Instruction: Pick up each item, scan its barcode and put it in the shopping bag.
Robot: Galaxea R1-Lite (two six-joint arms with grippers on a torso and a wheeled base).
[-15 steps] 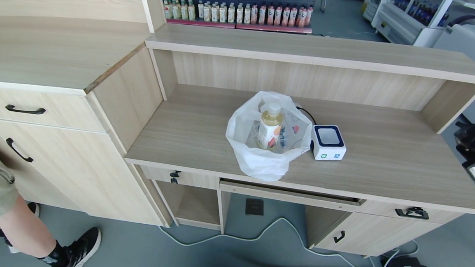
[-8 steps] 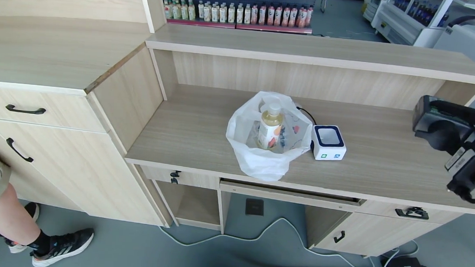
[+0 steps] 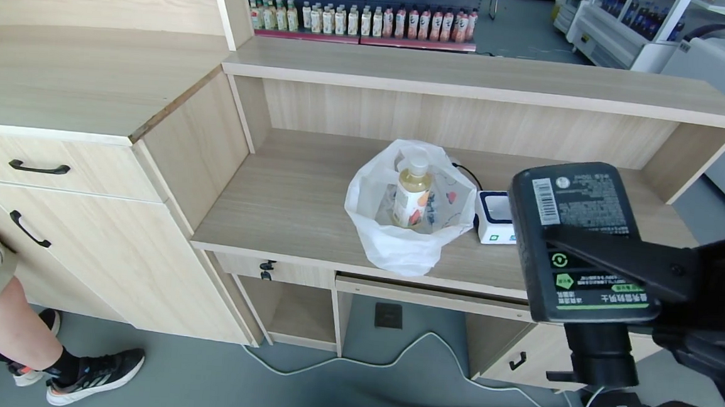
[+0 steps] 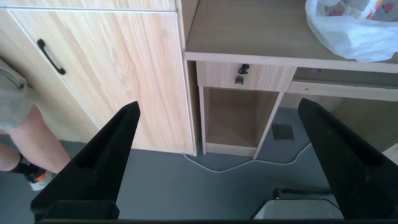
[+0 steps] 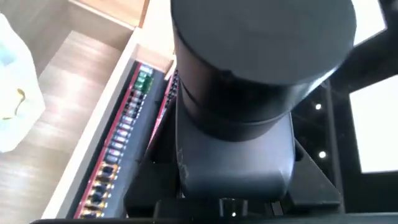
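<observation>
Head view: black bottle (image 3: 589,198) is held clamped in the right gripper (image 3: 586,252), raised at the near right over the near edge of the counter (image 3: 286,211). Its long axis runs near to far, cap toward the near side, base far. The barcode (image 3: 545,201) is seen on the upturned face, at the far left corner.

The scanner (image 3: 494,219) lies just left and far of the bottle, lower, window up and partly hidden by it. Judged: the barcode face must be turned down toward that window; the right arm is the nearer.

The shopping bag (image 3: 397,246) stands just left of the scanner, a tea bottle (image 3: 411,197) upright inside.

The left gripper (image 4: 217,106) hangs low before the counter front, fingers apart, nothing between.
</observation>
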